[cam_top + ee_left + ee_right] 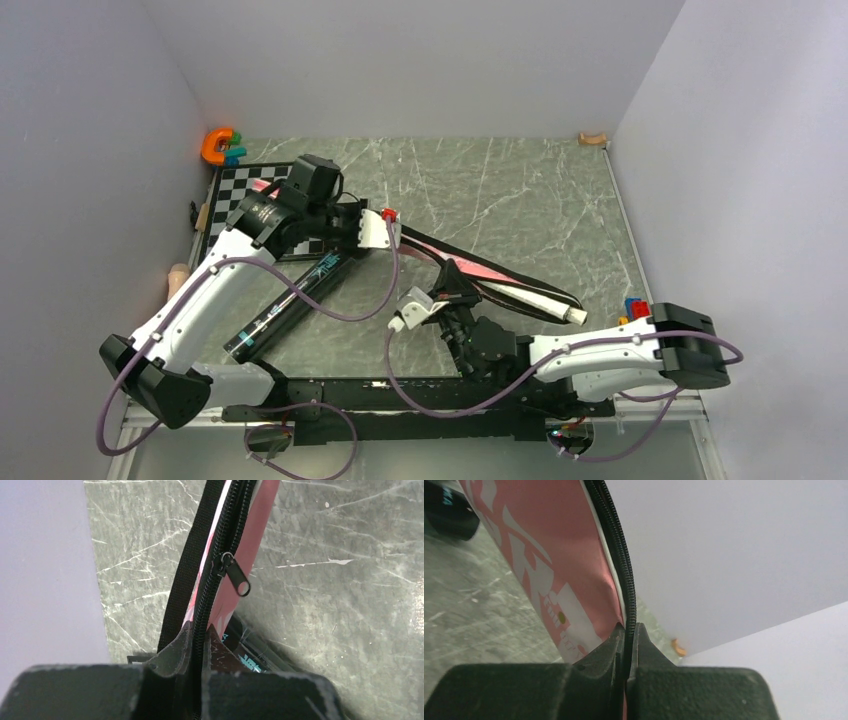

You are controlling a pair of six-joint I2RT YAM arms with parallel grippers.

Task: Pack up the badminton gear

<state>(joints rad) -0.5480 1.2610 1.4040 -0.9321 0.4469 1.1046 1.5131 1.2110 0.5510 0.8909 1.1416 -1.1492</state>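
Jaws of left gripper (200,630) and right gripper (629,627) clamp the pink bag (539,560) at its zipper edge; tension between them should ease the zipper pull (239,577) along.

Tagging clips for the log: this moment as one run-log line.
left gripper: shut on zipper edge of pink bag | right gripper: shut on bag's zipper edge | zipper pull: not gripped | black tube: outside bag

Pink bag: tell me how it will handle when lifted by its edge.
Probably floppy: the bag fabric creases beside the right gripper. Likely light: it and the left gripper pinch only the zipper edge. Its pull hangs loose, may swing.
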